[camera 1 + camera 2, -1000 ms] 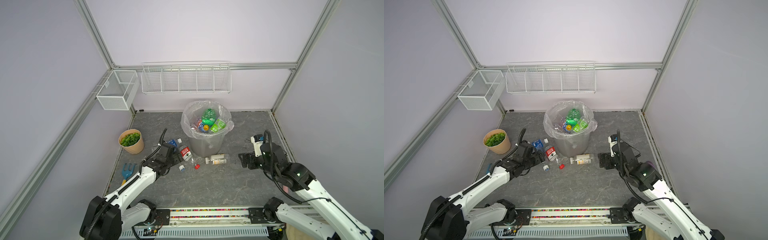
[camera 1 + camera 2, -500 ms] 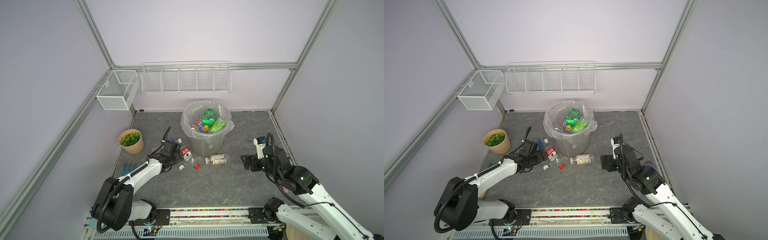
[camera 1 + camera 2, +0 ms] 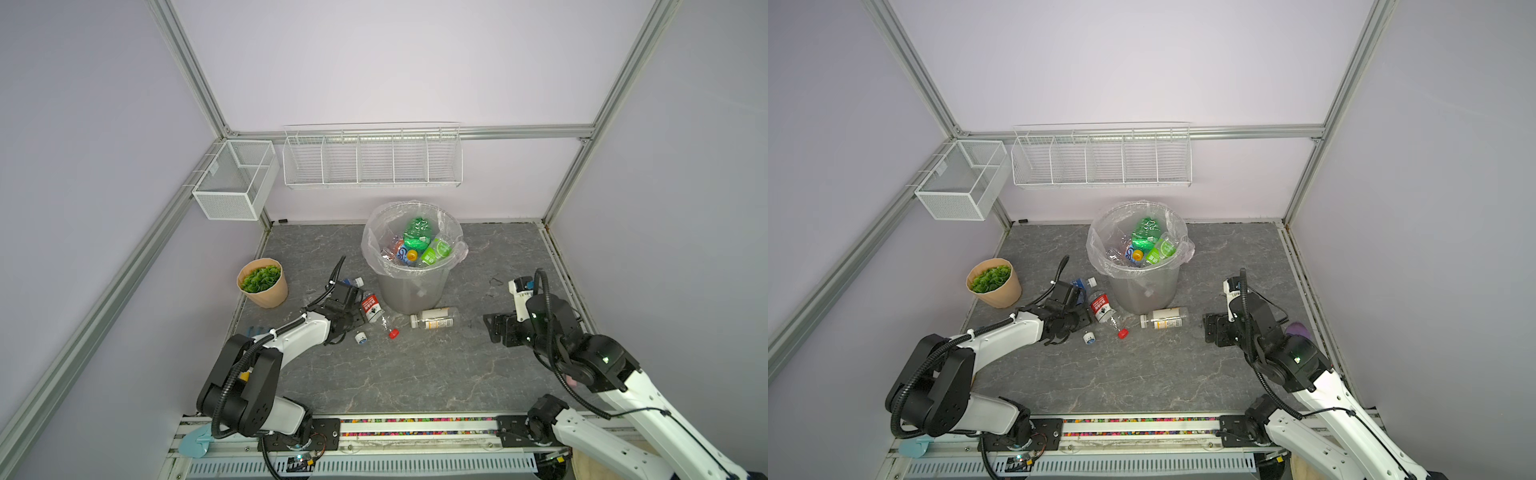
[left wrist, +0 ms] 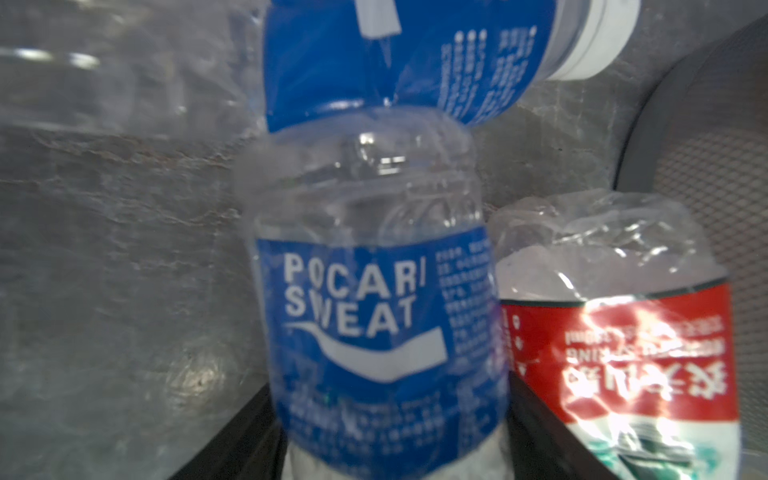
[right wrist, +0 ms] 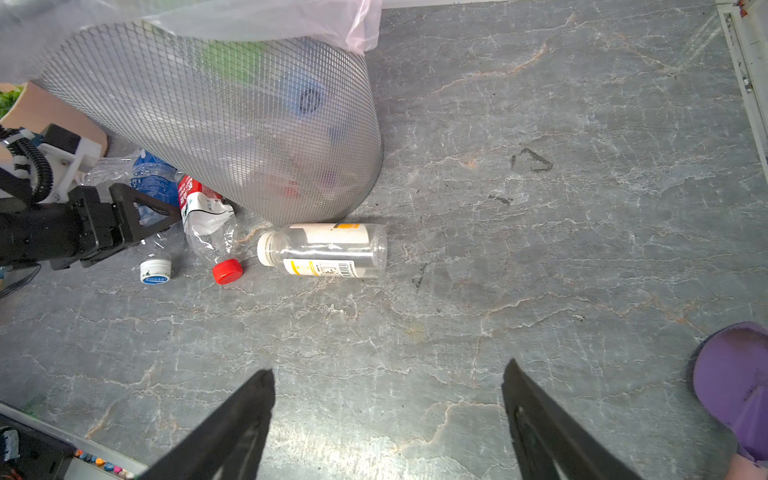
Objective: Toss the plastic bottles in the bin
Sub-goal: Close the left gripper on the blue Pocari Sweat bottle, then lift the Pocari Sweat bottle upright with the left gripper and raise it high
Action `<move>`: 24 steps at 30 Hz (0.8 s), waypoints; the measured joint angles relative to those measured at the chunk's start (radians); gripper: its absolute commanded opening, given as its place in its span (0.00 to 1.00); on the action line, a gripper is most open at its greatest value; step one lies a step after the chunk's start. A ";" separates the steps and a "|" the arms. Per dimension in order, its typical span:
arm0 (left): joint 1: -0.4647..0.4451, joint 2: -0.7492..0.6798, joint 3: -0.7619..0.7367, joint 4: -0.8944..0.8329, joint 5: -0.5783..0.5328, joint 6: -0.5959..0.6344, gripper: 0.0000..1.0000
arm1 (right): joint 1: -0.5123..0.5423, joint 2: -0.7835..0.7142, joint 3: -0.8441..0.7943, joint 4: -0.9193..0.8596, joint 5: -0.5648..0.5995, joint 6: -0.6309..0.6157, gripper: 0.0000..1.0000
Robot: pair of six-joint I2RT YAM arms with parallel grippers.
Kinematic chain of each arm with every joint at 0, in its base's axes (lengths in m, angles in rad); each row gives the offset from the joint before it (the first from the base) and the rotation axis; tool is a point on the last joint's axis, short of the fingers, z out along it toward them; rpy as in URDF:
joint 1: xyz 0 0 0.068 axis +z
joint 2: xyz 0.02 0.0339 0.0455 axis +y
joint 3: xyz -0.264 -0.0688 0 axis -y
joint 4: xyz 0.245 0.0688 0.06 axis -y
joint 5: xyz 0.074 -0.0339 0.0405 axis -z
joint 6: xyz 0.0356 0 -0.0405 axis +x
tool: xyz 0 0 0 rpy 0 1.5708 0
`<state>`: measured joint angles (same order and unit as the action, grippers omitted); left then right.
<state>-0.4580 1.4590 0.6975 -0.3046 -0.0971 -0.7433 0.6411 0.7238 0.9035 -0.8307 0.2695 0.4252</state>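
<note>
The bin (image 3: 409, 293), a grey bucket with a clear bag, holds several bottles. On the floor to its left lies a blue-labelled bottle (image 4: 374, 316). My left gripper (image 4: 388, 380) has closed round it, and its fingers press both sides. Touching it are a red-labelled bottle (image 4: 615, 353) (image 3: 371, 306) and another blue-labelled bottle (image 4: 415, 58). A clear white-labelled bottle (image 3: 430, 319) (image 5: 322, 249) lies in front of the bin. My right gripper (image 5: 390, 368) (image 3: 492, 328) hangs open and empty to the right of it.
A tan pot of green leaves (image 3: 262, 282) stands left of the left arm. White wire baskets (image 3: 372, 160) hang on the back wall. A purple object (image 5: 735, 374) lies by the right arm. A white-and-blue cap (image 3: 360, 337) sits beside the left gripper.
The left gripper has pushed in toward the bottles beside the bin and its jaws have narrowed onto the blue-labelled one. The right arm has shifted only slightly.
</note>
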 measured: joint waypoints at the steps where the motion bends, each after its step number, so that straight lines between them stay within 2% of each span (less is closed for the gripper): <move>1: 0.000 0.010 0.000 0.002 0.005 0.001 0.67 | 0.000 -0.003 -0.001 -0.004 0.000 0.002 0.89; 5: 0.003 0.017 0.000 0.026 0.019 0.002 0.45 | 0.000 -0.012 -0.001 -0.011 0.000 0.006 0.89; 9: 0.004 0.001 -0.001 0.022 0.027 -0.006 0.32 | -0.002 -0.015 -0.001 -0.011 0.001 0.010 0.88; 13: 0.005 -0.061 -0.002 -0.021 0.024 -0.004 0.26 | -0.002 -0.015 -0.001 -0.011 0.002 0.013 0.88; 24: 0.005 -0.333 0.000 -0.113 0.016 0.023 0.20 | -0.003 -0.018 -0.001 -0.011 -0.001 0.025 0.89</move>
<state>-0.4534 1.1255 0.6975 -0.4179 -0.0814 -0.7204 0.6384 0.7063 0.9028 -0.8421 0.2687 0.4500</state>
